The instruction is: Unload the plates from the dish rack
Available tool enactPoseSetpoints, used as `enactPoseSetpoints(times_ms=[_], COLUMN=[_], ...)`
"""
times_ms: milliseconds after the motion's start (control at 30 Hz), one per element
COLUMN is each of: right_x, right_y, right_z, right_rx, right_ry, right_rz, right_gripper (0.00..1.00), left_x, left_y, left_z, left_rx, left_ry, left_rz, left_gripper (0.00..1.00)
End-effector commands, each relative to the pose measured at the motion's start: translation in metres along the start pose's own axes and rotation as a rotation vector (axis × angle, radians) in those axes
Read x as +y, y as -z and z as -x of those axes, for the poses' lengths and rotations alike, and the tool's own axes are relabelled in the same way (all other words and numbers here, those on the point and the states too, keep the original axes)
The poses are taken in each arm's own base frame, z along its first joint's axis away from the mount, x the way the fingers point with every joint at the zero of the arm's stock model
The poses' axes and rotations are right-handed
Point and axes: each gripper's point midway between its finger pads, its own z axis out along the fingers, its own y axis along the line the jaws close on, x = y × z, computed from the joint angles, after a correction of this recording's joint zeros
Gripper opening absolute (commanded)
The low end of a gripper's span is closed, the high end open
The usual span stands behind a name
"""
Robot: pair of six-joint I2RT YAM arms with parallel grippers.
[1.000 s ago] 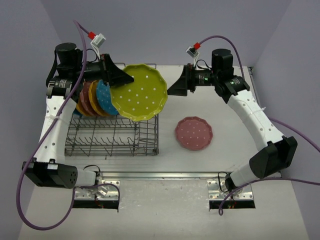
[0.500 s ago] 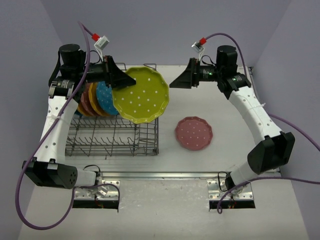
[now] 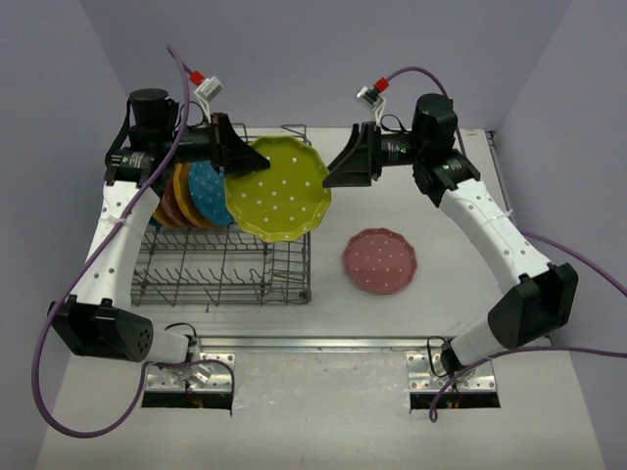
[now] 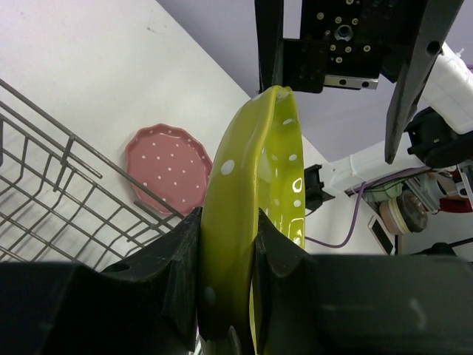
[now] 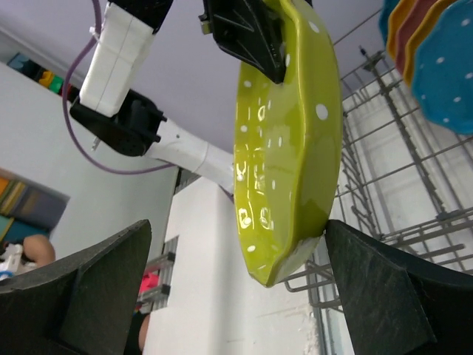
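Left tool clamped on lime plate rim; plate held tilted over dish rack, right end. Right tool spread wide, straddling plate's opposite edge. Pink plate flat on surface.

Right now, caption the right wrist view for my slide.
Open right claw frames the lime-yellow plate, gripped on edge by the left claw, with the dish rack behind.
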Motion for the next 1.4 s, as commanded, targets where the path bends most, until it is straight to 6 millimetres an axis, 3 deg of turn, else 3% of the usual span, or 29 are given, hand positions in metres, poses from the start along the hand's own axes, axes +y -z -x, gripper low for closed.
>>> enactPoseSetpoints(times_ms=[0,167,267,400,500,567,633,700,767,933,1067,1133,1233,1367], right_x=[-0.002,-0.018,-0.024,-0.032,-0.031,-0.028,-0.028,-0.032,-0.034,-0.051,-0.069,-0.085,-0.111,-0.142], right_y=[-0.010,-0.022,-0.026,-0.026,-0.024,-0.021,-0.015,0.004,0.026,0.115,0.177,0.205,0.227,0.231], right_z=[0.008,0.013,0.011,0.008,0.005,0.003,0.003,0.008,0.012,0.029,0.017,0.000,-0.019,-0.050], right_rx=[-0.003,0.008,0.011,0.013,0.017,0.017,0.010,-0.018,-0.053,-0.196,-0.287,-0.310,-0.312,-0.279], right_ry=[0.084,0.127,0.127,0.127,0.134,0.137,0.133,0.103,0.062,0.009,-0.046,-0.102,-0.108,-0.193], right_rz=[-0.054,-0.109,-0.119,-0.144,-0.151,-0.153,-0.159,-0.182,-0.202,-0.320,-0.406,-0.457,-0.555,-0.605], right_gripper=[0.99,0.89,0.67,0.19,0.03,0.00,0.00,0.00,0.00,0.00,0.00,0.00,0.00,0.00], left_x=[-0.024,-0.022,-0.020,-0.019,-0.020,-0.019,-0.017,-0.010,0.000,0.014,0.014,0.014,0.017,0.026], left_y=[-0.006,-0.009,-0.011,-0.011,-0.011,-0.011,-0.011,-0.010,-0.008,0.005,0.013,0.017,0.019,0.024], left_z=[0.006,0.005,0.003,0.004,0.005,0.005,0.006,0.007,0.012,0.028,0.040,0.044,0.047,0.047], left_rx=[-0.005,-0.008,-0.007,-0.012,-0.014,-0.016,-0.022,-0.034,-0.053,-0.100,-0.139,-0.156,-0.169,-0.176], left_ry=[-0.084,-0.092,-0.088,-0.091,-0.093,-0.093,-0.093,-0.085,-0.088,-0.115,-0.140,-0.149,-0.154,-0.155], left_rz=[-0.070,-0.055,-0.050,-0.044,-0.042,-0.037,-0.023,0.027,0.104,0.242,0.292,0.317,0.345,0.397], left_gripper=[0.00,0.00,0.00,0.00,0.00,0.02,0.12,0.69,0.97,1.00,1.00,1.00,1.00,1.00])
